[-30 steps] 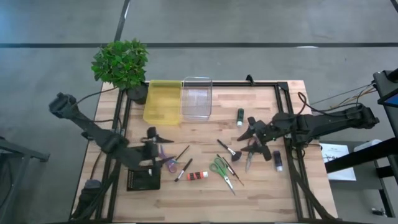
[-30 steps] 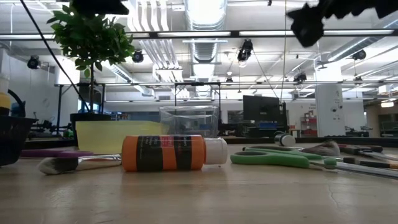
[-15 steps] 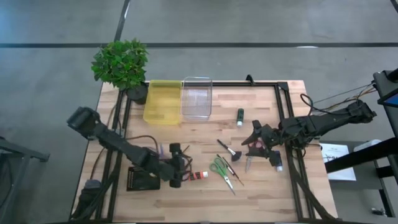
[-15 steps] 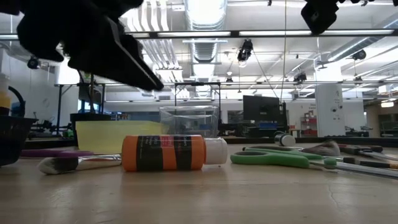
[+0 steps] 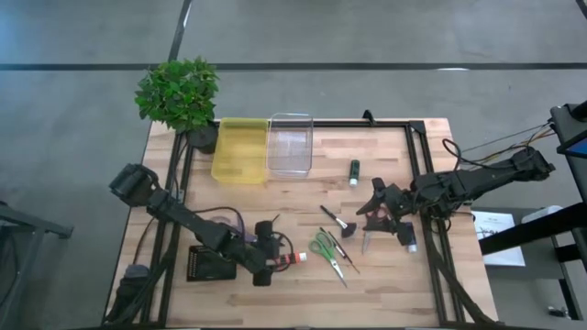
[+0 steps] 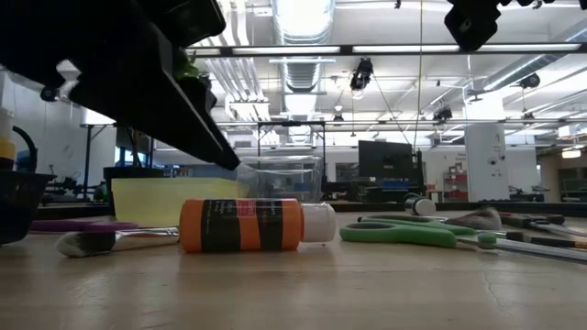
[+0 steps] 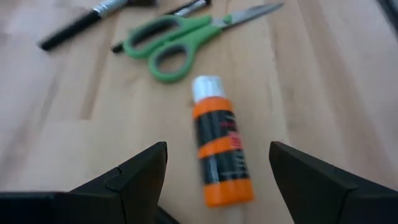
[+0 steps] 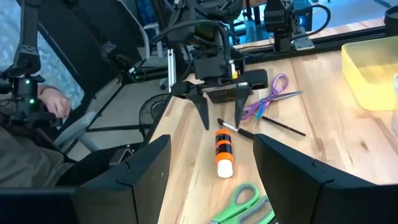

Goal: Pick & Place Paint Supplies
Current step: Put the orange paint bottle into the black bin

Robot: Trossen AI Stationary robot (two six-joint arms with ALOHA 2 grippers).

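Orange paint bottle (image 7: 221,154) lying flat on the table (image 5: 385,284), framed between the spread fingers of the left gripper (image 5: 267,265).

The bottle lies on its side at the table's near-middle, its long axis left to right across the table in the high view, white cap toward the green scissors (image 5: 326,248) and orange base toward the gripper; the fingers stand wide apart above that base end and touch nothing. 1 green scissors lies just beyond the cap, 1 purple scissors (image 8: 268,99) behind the left gripper beside a black basket (image 5: 206,266). 2 trays sit at the far edge, 1 yellow (image 5: 240,149) and 1 clear (image 5: 290,144), touching side by side. The right gripper (image 5: 378,213) hovers with fingers parted over the right half, near 1 purple bottle (image 5: 409,240); 1 green bottle (image 5: 354,170) lies farther back.
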